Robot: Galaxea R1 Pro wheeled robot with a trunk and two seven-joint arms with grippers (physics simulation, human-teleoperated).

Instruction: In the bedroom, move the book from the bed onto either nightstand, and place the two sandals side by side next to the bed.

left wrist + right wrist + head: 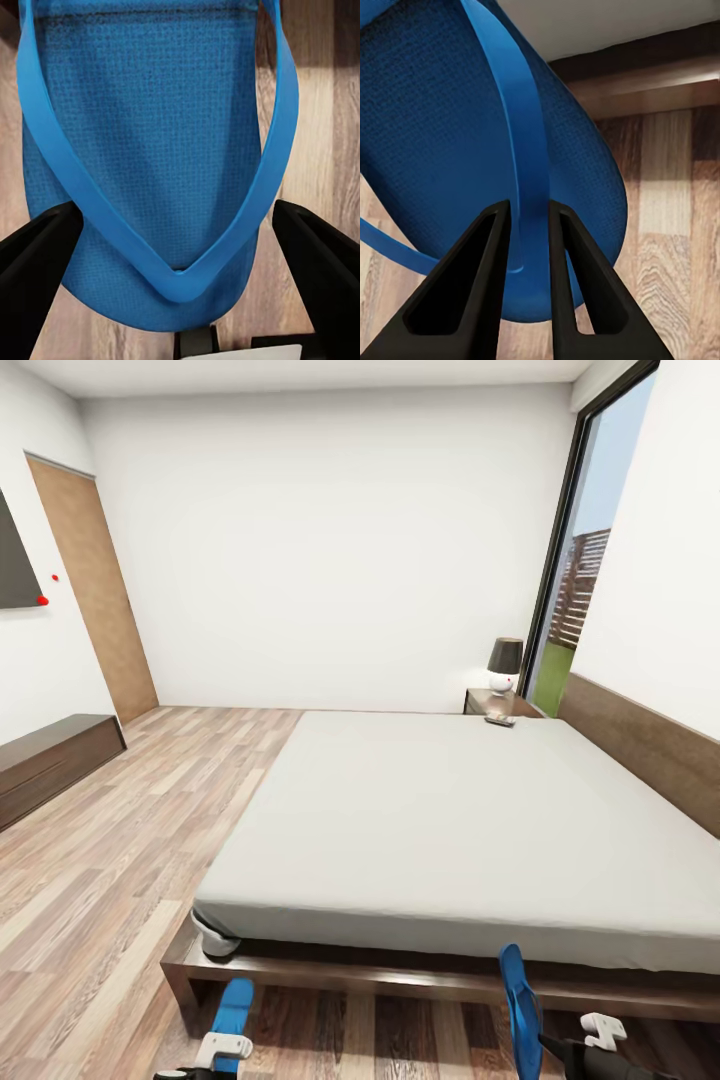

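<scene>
Head view: two blue sandals, one [232,1008] by the left gripper [222,1048] and one [520,990] on edge by the right gripper [603,1030], at the foot of one bed [450,810]; one book [499,720] lies at its far corner beside one nightstand [488,702].

Left wrist view: fingers [37,259] spread wide, flanking the sandal [150,150].

Right wrist view: fingers [484,277] pinched on that sandal's strap [521,150].

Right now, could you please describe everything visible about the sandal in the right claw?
The sandal is a bright blue flip-flop with a finely textured, foam-like sole and a smooth, thin thong strap. The right claw is closed on that strap, one dark finger on each side. In the head view the sandal is tilted up on edge, above the wood-plank floor just in front of the bed's dark wooden frame.
</scene>
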